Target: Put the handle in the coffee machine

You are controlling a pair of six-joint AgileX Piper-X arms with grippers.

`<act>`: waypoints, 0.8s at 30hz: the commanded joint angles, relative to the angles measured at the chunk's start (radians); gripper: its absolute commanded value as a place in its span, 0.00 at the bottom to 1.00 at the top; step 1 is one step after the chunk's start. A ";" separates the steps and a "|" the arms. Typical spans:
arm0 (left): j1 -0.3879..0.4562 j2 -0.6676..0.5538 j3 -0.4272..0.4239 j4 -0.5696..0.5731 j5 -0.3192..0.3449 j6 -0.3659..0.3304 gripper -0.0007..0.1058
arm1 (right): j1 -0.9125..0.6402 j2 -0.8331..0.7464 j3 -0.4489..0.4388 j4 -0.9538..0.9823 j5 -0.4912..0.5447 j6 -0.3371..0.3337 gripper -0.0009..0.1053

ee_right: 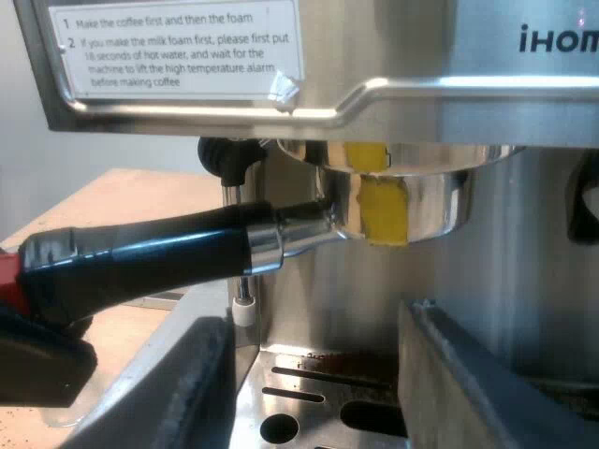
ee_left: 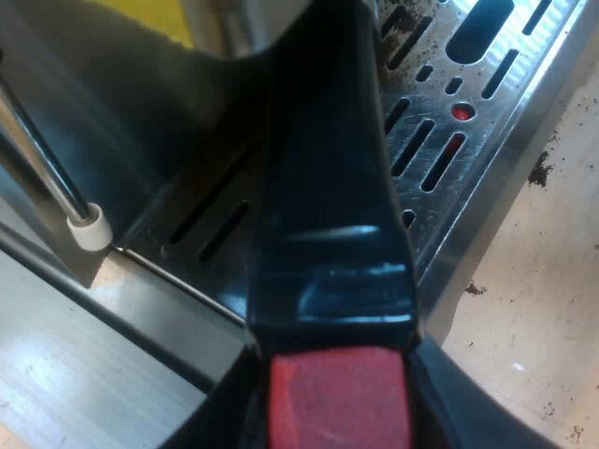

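The left jaws clamp the red end of the dark-handled metal holder [ee_right: 393, 201], seating its basket under the steel espresso machine's [ee_right: 421, 94] front, seemingly for locking; the right jaws gape empty nearby.

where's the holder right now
In the right wrist view the holder sits under the front of the machine, red end in the left end effector.

The left end effector [ee_left: 339, 412] has dark, matte fingers [ee_left: 459, 407].
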 commanded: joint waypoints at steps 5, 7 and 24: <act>-0.002 -0.011 -0.053 -0.038 0.045 -0.002 0.01 | -0.006 -0.002 -0.003 -0.006 0.000 -0.010 0.41; -0.002 -0.011 -0.072 -0.032 0.048 -0.002 0.01 | -0.006 -0.002 -0.003 -0.004 0.000 -0.010 0.41; -0.002 -0.002 -0.120 0.032 0.175 -0.001 0.01 | -0.008 -0.002 -0.001 0.033 0.008 -0.010 0.41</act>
